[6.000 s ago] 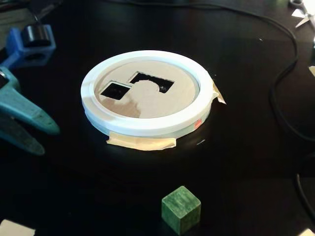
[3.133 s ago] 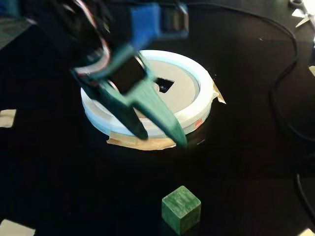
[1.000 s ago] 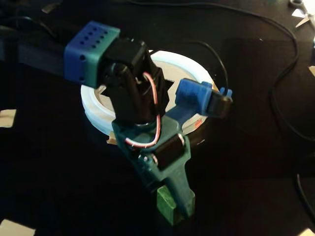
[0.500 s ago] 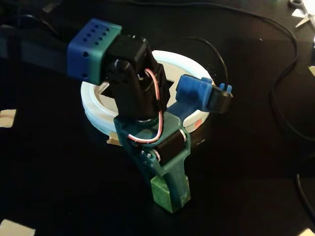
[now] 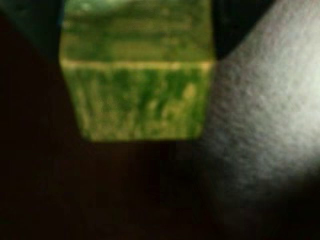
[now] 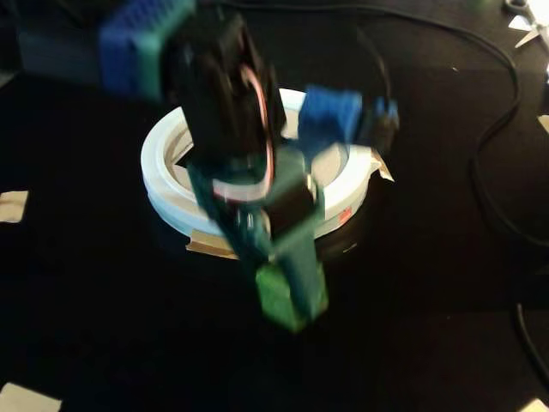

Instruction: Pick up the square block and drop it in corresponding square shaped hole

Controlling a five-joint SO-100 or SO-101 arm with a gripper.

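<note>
Green square block (image 6: 292, 296) clamped between jaws of gripper (image 6: 290, 287), lifted above black surface (image 6: 103, 326), just in front of white round sorter lid (image 6: 167, 184). Wrist view: block (image 5: 137, 95) fills gap between jaws, blurred.

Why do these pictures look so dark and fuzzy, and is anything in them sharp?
Wrist view: very close and out of focus, so the green block is soft and its surroundings nearly black, apart from a pale grey patch at right. Fixed view: dim light over a black table; the arm and gripper are smeared by motion blur, and the white ring looks fairly sharp.
</note>
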